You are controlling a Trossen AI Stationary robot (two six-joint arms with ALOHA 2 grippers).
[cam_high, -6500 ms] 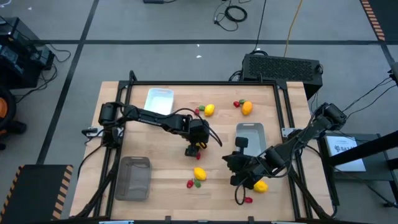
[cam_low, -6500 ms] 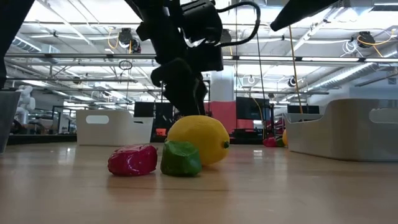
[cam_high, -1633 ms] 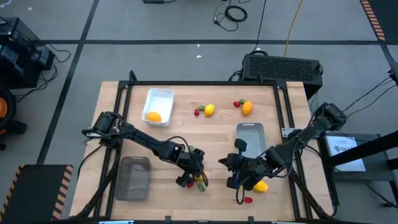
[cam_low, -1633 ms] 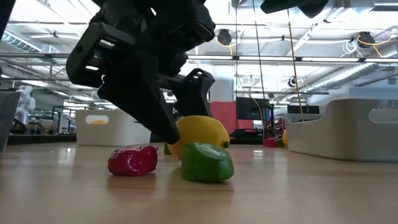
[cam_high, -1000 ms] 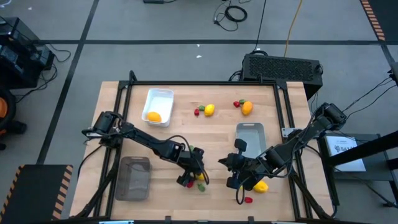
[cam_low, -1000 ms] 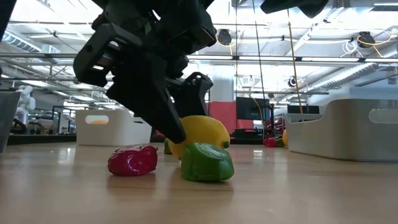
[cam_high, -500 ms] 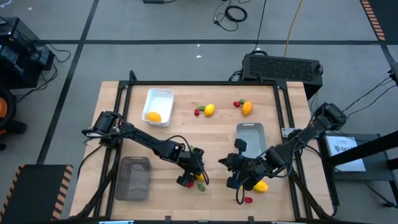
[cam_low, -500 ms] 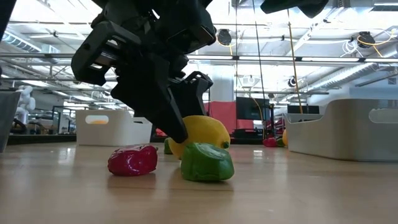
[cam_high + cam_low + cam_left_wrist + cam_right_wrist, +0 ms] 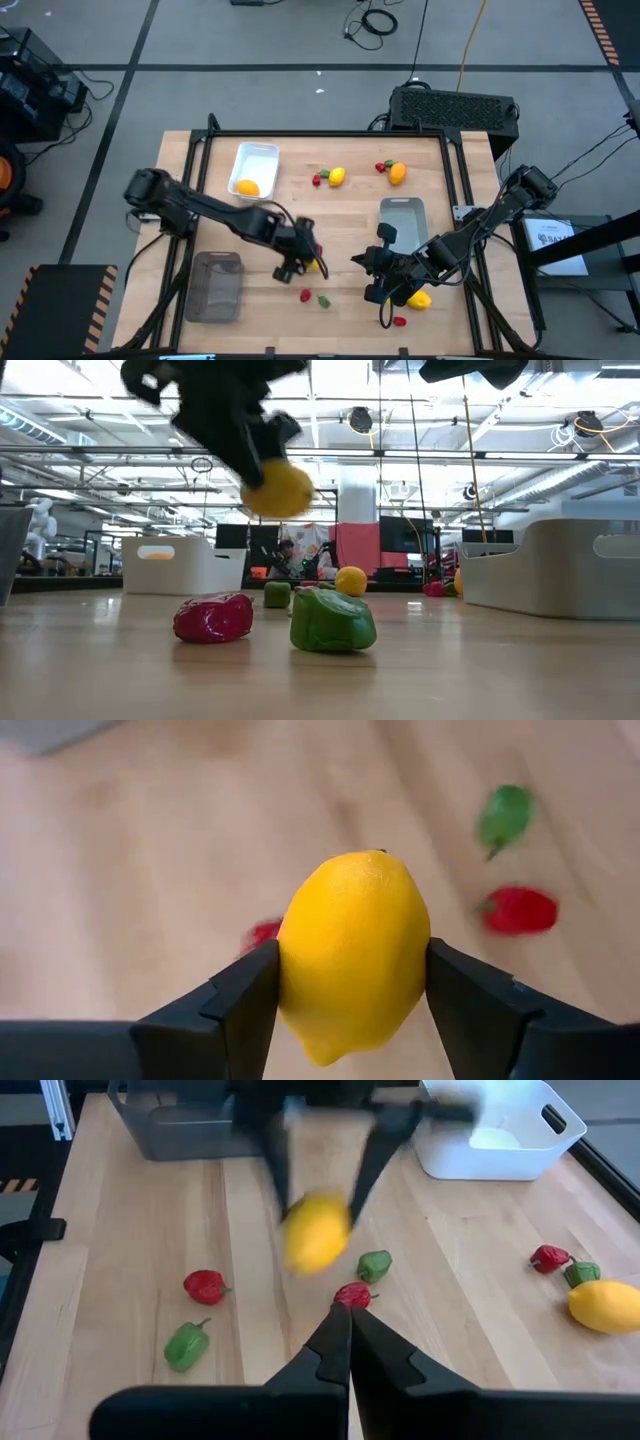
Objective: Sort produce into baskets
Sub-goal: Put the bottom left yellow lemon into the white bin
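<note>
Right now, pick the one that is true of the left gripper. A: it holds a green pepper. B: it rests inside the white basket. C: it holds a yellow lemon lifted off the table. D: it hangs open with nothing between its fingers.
C: the left gripper has its fingers clamped on either side of the yellow lemon, and the low view shows that lemon in the air above the table.

Left arm reaches in from the table's left edge to mid-table, the left gripper [image 9: 308, 255] raised off the surface, fingers [image 9: 235, 1005] clamped either side of a lemon [image 9: 354, 950]. Right arm sits folded low, the right gripper [image 9: 375, 275] pointing left, fingers pressed together, apparently parked.
</note>
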